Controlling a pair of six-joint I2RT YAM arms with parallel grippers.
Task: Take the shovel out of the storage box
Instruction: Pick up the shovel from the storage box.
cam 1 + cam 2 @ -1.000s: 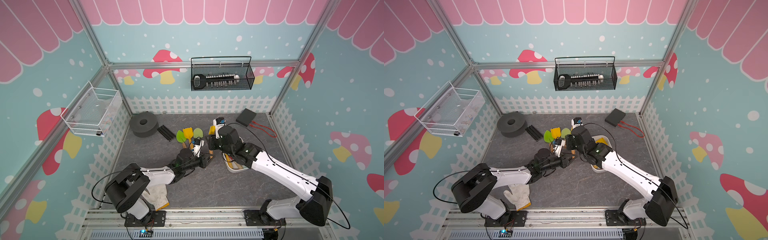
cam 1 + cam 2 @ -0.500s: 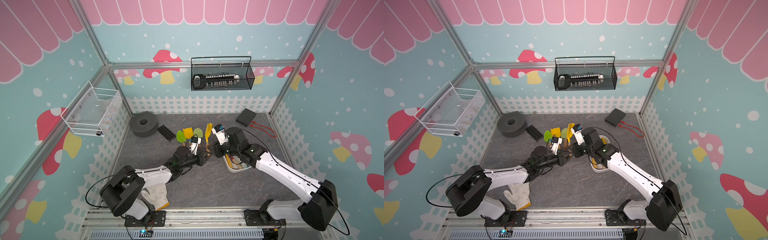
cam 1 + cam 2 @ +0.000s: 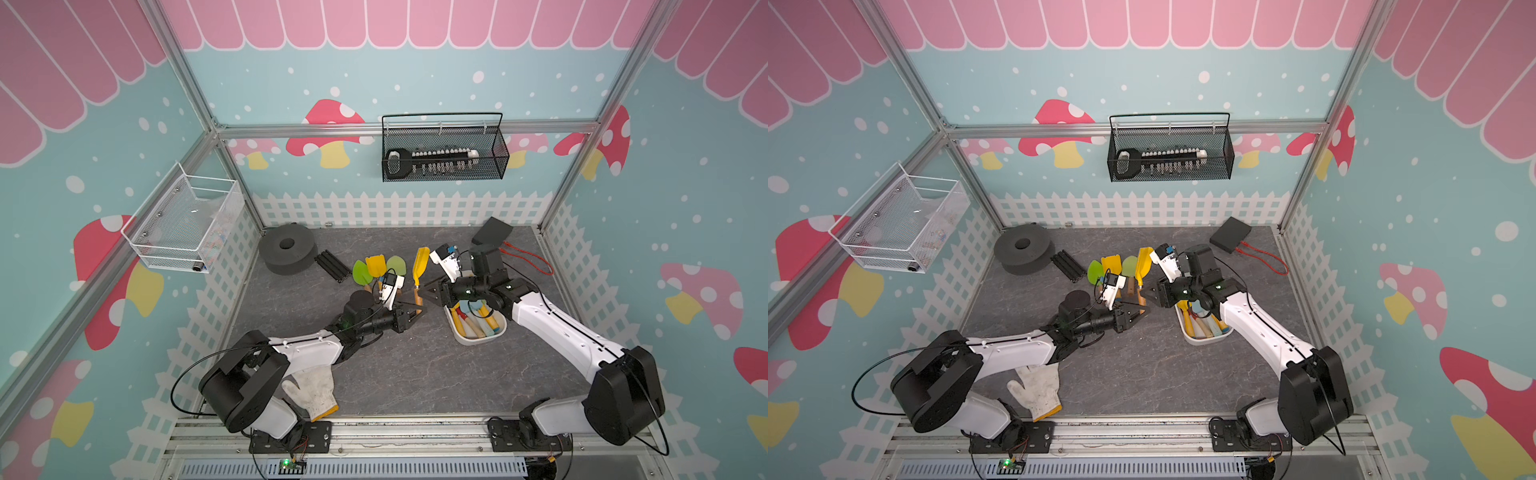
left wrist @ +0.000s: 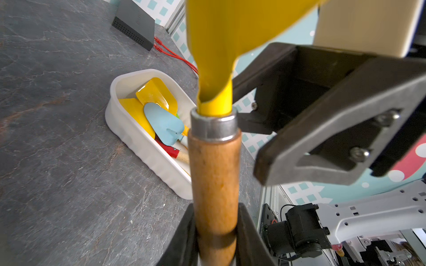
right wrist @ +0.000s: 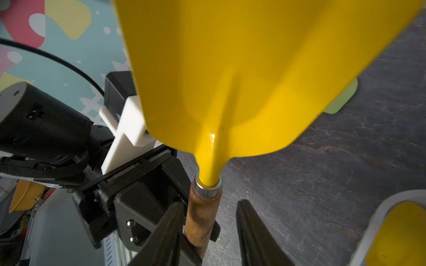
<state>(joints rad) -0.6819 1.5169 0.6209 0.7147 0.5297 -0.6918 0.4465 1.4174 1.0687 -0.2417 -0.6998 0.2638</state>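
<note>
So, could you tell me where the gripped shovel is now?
In both top views the yellow shovel is clear of the storage box, just left of it, handle clamped in the left gripper, open right gripper alongside.

I see a black wire basket [image 3: 440,176] upper centre, a white wire basket [image 3: 183,224] at left, a dark foam ring [image 3: 272,259] beside black sticks [image 3: 332,266] mid-frame, a black box [image 3: 492,232] with red cord [image 3: 540,266] right of centre, and a white glove [image 3: 311,390] lower left.
</note>
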